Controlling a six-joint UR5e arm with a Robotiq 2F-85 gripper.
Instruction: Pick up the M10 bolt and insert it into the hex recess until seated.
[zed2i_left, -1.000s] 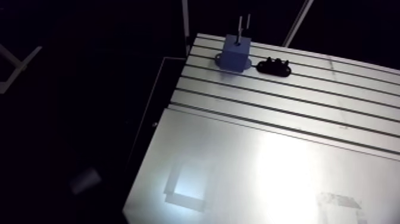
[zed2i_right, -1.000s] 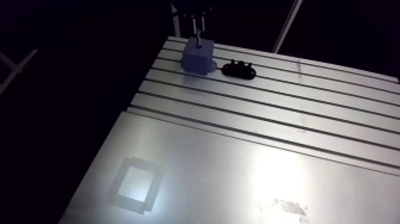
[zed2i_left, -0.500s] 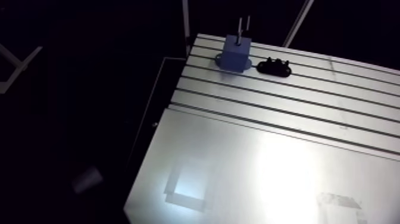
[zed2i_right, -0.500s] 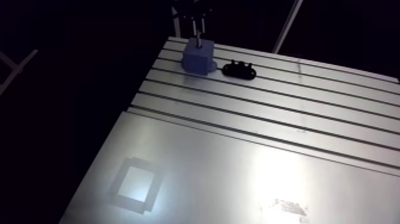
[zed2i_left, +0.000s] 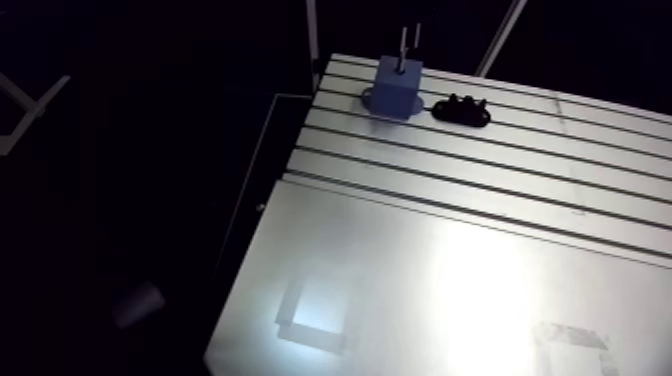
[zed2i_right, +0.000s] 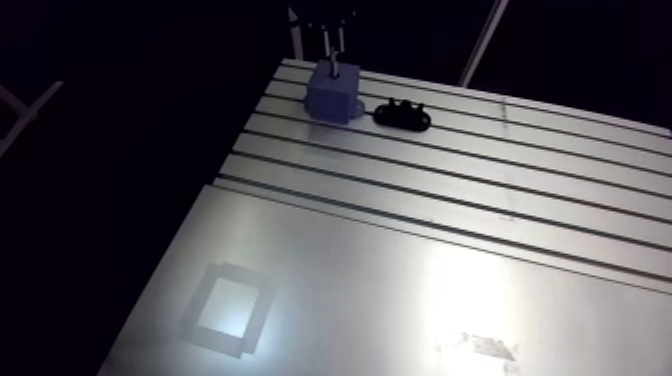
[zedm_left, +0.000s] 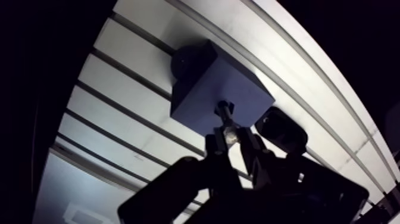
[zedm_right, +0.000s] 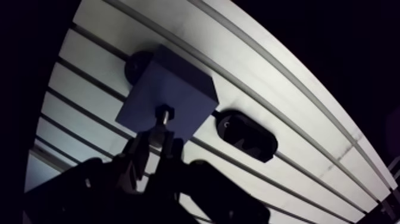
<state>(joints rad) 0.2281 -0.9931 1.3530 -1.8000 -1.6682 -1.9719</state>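
One view, the wrist's, shows claw (zedm_left: 231, 138) clamping bolt (zedm_left: 225, 114); blue block (zedm_left: 205, 77) beneath.

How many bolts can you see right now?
1: the bolt, held in the gripper, its end at the blue block's top face. Bumps on the black holder beside the block may be others; too dark to tell.

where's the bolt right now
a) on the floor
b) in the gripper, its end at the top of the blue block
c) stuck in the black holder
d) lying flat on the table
b: in the wrist view the gripper is pinching the bolt, and the bolt's far end meets the top face of the blue block.
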